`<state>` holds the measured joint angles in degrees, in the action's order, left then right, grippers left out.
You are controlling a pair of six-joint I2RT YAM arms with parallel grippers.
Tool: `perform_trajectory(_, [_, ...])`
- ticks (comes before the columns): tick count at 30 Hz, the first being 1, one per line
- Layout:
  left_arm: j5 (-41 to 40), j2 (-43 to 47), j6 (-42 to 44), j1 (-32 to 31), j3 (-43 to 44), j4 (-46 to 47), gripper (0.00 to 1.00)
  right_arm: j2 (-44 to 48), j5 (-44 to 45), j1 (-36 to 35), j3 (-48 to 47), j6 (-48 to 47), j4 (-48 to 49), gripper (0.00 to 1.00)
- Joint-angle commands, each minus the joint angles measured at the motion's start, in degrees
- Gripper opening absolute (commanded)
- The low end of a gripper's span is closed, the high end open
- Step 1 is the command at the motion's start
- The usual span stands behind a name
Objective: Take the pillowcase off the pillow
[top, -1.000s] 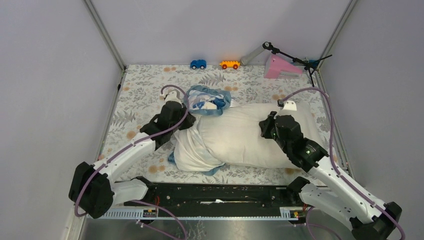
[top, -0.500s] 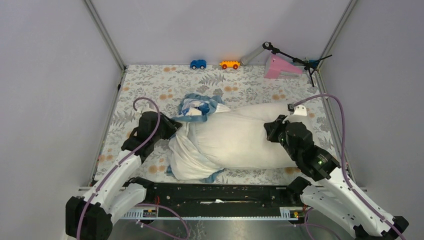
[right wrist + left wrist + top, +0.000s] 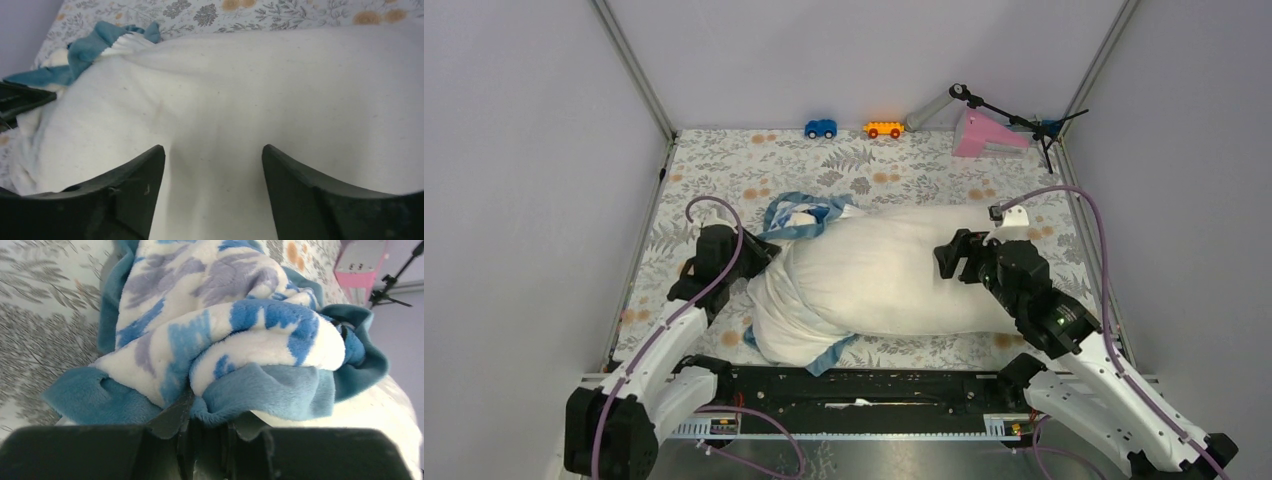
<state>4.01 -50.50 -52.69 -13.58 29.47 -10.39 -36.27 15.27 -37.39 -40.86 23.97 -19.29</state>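
Grip first: your left gripper (image 3: 192,412) was pinched shut on a fold of the limp, plushy blue-and-white printed pillowcase (image 3: 225,330), its jaws biting the darker blue edging with almost no gap between them. Your right gripper (image 3: 212,152) stood wide open with nothing in it, its two dark fingers spread over the plump, plain cream-white rectangular pillow (image 3: 280,90). I cannot tell from either view whether they pressed into it or only hovered.

By my reading you were well past halfway. In the top view the pillow (image 3: 894,270) lay bare along most of its length on the grey-and-orange floral table cloth (image 3: 724,170), with the right gripper (image 3: 949,258) over its right half. The pillowcase (image 3: 779,310) was gathered at the pillow's left end, plain white face outward, capping that end loosely. A printed bunch sat beside the left gripper (image 3: 757,252), and a strip of blue edging lay at the near side. What was left was to draw that last gathered part off the left end, so that cover and pillow lie apart.

The cover looked like thick-piled fleece, folding in fat rolls rather than sharp creases. The pillow's shell looked a smooth, matte woven cloth, faintly speckled, swollen and rounded
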Motion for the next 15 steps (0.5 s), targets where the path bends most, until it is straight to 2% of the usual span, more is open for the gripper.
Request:
perform_trajectory(1, [-1.5,-4.1,5.8,3.2,2.2,6.0,0.07,-4.6,-5.2,1.4,-4.0,-5.7,2.3,0.92])
perform_trajectory(3, [0.7,-5.2,6.0,3.1,2.0,7.4,0.07,-8.7,-8.0,1.4,-7.1,-6.5,1.0,0.99])
perform_trajectory(8, [5.3,-6.4,5.6,3.1,0.7,11.7,0.08,-19.2,-14.1,0.0,-17.4,-6.4,-4.3,1.0])
perform_trajectory(10, [5.9,-6.5,6.0,3.1,0.8,11.8,0.09,-21.4,-10.1,-4.5,-19.8,-7.2,-4.8,1.0])
perform_trajectory(12, [6.1,-6.4,6.3,3.1,0.9,11.8,0.09,-24.0,-1.7,-9.8,-21.0,-8.7,-5.2,1.0])
perform_trajectory(15, [5.9,-5.9,6.5,3.1,0.9,11.8,0.1,-29.9,2.0,-13.2,-22.7,-9.2,-8.1,1.0])
